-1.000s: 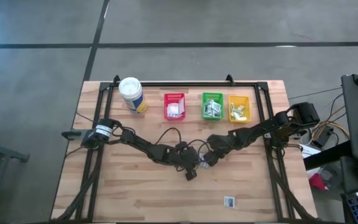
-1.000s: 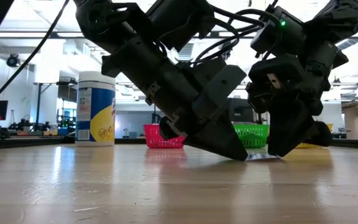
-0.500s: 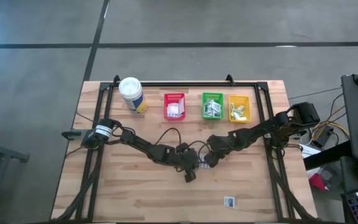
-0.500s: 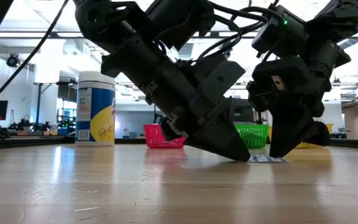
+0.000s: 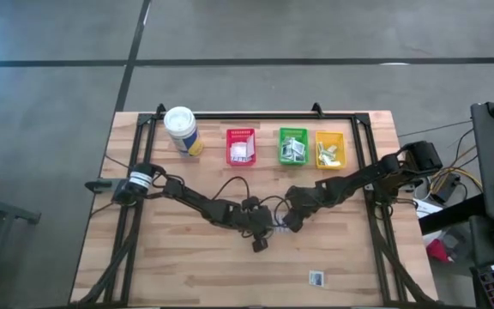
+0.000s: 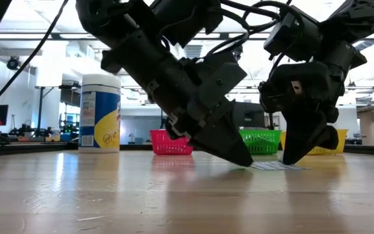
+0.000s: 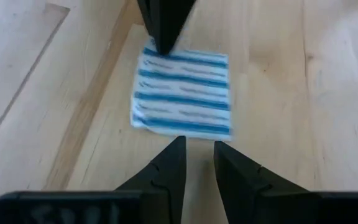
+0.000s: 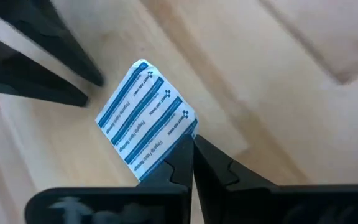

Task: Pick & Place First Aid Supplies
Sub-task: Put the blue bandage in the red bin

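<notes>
Even, bright overhead light falls on the pale wooden counter [image 5: 187, 266] in the high view. In the low view, ceiling strip lights [image 6: 37, 37] and bright windows backlight the dark arms into near-silhouettes, and the counter shows glare. The left wrist view is slightly blurred.

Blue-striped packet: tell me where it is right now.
The blue-striped packet lies flat on the wooden table near its middle, between the two grippers: the right gripper is shut on its edge, and the left gripper is just beside it.
</notes>
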Available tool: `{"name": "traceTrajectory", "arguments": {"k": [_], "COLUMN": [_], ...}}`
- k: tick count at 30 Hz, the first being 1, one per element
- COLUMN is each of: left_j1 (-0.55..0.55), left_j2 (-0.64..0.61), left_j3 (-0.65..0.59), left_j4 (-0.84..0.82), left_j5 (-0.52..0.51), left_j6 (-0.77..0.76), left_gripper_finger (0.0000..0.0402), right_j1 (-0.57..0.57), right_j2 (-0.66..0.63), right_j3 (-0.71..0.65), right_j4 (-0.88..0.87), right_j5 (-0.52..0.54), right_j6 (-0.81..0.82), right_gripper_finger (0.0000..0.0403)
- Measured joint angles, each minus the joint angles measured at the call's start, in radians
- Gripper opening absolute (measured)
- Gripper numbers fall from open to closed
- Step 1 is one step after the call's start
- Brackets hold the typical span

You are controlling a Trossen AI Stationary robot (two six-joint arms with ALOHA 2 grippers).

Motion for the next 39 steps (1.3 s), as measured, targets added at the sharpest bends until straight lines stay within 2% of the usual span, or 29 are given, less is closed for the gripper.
{"name": "traceTrajectory", "arguments": {"k": [8, 16, 23, 31, 39], "left_j1": [0.001, 0.002, 0.003, 0.006, 0.006], "left_j2": [-0.034, -0.038, -0.042, -0.052, -0.053], "left_j3": [-0.001, -0.001, 0.000, 0.001, 0.001], "left_j4": [-0.057, -0.064, -0.068, -0.068, -0.091], "left_j5": [-0.060, -0.058, -0.002, -0.001, 0.000], "left_j6": [0.025, 0.054, 0.062, 0.074, 0.082], "left_gripper_finger": [0.0094, 0.0094, 0.0094, 0.0094, 0.0094], "right_j1": [-0.003, -0.003, -0.005, -0.006, -0.056], "right_j2": [-0.072, -0.175, -0.331, -0.514, -0.665], "right_j3": [-0.004, -0.006, -0.006, -0.005, -0.004], "right_j4": [-0.078, -0.195, -0.302, -0.448, -0.549], "right_j5": [0.062, 0.124, 0.196, 0.307, 0.346], "right_j6": [-0.052, -0.089, -0.102, -0.079, -0.082], "right_gripper_finger": [0.0008, 0.0008, 0.0008, 0.0008, 0.0008]}}
